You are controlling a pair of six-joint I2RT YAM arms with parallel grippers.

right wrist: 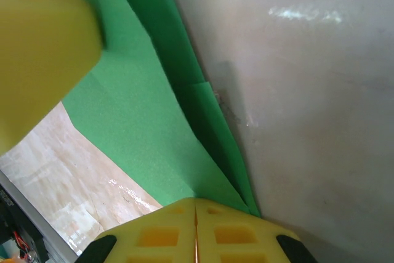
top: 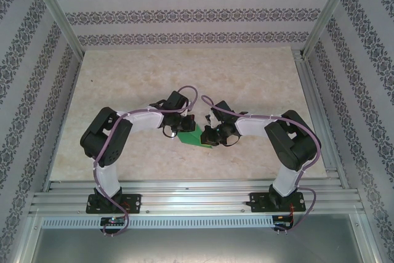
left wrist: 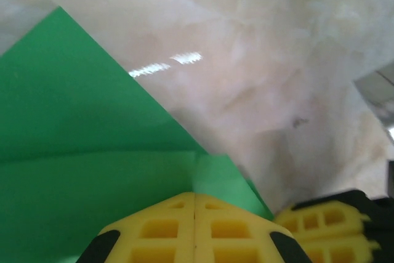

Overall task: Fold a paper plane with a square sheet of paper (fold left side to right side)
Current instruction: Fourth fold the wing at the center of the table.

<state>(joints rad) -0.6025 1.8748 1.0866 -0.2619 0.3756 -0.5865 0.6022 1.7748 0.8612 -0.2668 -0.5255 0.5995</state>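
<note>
The square sheet of paper point(top: 197, 138) is bright green, partly folded, and lies on the table between the two arms. My left gripper point(top: 184, 131) is at its left part. In the left wrist view the yellow fingertips point(left wrist: 172, 229) are shut together, and a short crease in the paper point(left wrist: 92, 152) runs straight into their seam. My right gripper point(top: 209, 135) is at the sheet's right part. In the right wrist view its jaws are shut where a raised fold of the paper point(right wrist: 141, 109) converges. The left gripper's finger point(right wrist: 43, 47) looms blurred at upper left.
The pale marble-patterned tabletop point(top: 184, 78) stretches around the paper. Metal frame rails point(top: 184, 192) run along the near edge, and patterned walls close in the sides and back. The right gripper's yellow finger point(left wrist: 326, 229) shows close beside the left one.
</note>
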